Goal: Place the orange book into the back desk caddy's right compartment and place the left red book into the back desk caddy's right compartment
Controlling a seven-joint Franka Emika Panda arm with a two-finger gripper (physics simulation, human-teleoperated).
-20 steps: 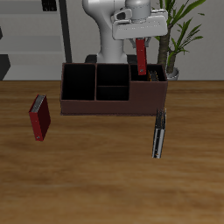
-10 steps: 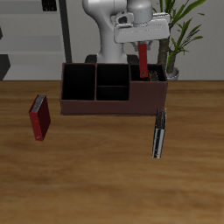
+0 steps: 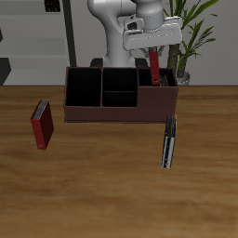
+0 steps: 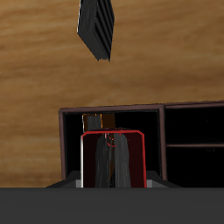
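Note:
My gripper (image 3: 152,52) is shut on the left red book (image 3: 153,68) and holds it upright over the back desk caddy (image 3: 100,112). The book's lower end dips into the right compartment (image 3: 156,100). In the wrist view the red book (image 4: 112,159) fills the space between the jaws, with the compartment (image 4: 73,144) below it. The orange book (image 4: 91,120) stands inside that compartment against its wall, only a strip of it showing.
A darker maroon-red book (image 3: 41,125) lies on the table beside the caddy's other end. A thin black book (image 3: 168,139) lies in front of the right compartment and also shows in the wrist view (image 4: 96,26). A potted plant (image 3: 186,37) stands behind the caddy.
My gripper and the red book have shifted slightly toward the plant side and a little lower over the right compartment. Nothing else moved.

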